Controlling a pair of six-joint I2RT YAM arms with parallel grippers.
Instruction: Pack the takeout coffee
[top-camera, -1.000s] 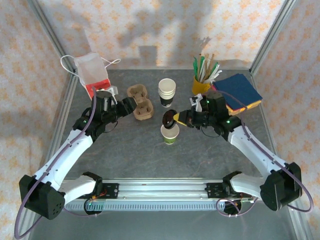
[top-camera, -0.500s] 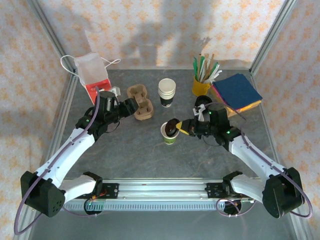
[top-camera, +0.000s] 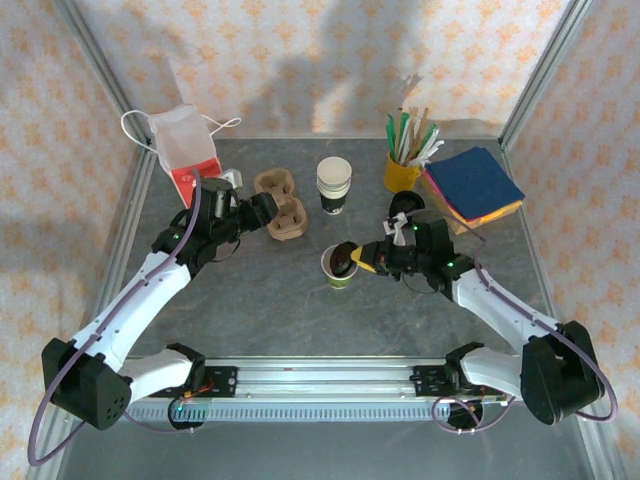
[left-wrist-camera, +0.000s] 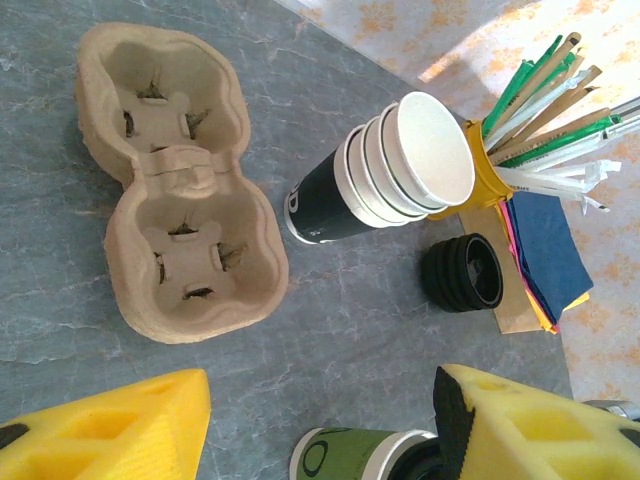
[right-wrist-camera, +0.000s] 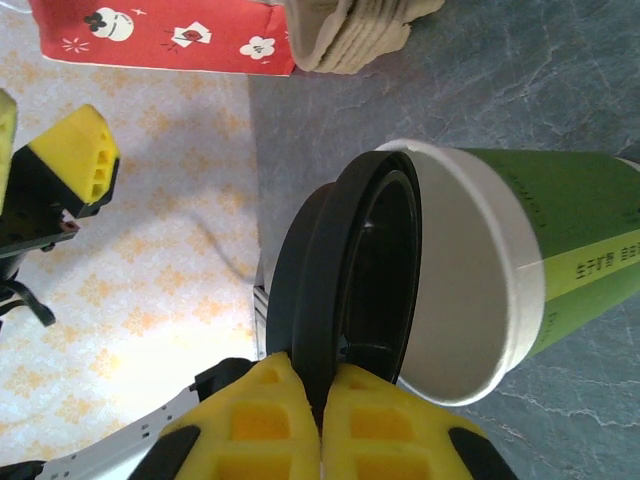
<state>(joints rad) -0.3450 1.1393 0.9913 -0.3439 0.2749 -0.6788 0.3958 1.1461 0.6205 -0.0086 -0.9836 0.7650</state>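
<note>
The takeout coffee, a green paper cup with a white rim (top-camera: 338, 274), stands upright mid-table. My right gripper (top-camera: 362, 258) is shut on the edge of a black lid (top-camera: 344, 258). It holds the lid tilted against the cup's open mouth. In the right wrist view the lid (right-wrist-camera: 330, 260) stands on edge between the yellow pads of the gripper (right-wrist-camera: 322, 400), against the cup's rim (right-wrist-camera: 470, 290). My left gripper (top-camera: 262, 213) hovers open beside the cardboard cup carrier (top-camera: 281, 205), holding nothing. In its wrist view the cup shows at the bottom edge, and the carrier (left-wrist-camera: 175, 200) lies ahead.
A stack of white-and-black cups (top-camera: 334, 185) stands behind the green cup. Black lids (top-camera: 405, 205) lie by a yellow mug of sticks (top-camera: 402, 170) and coloured napkins (top-camera: 475, 187) at back right. A red-and-white bag (top-camera: 185, 150) stands at back left.
My right gripper has come down and forward, bringing the lid from above the cup onto its rim. The left gripper has stayed beside the carrier, still open.
</note>
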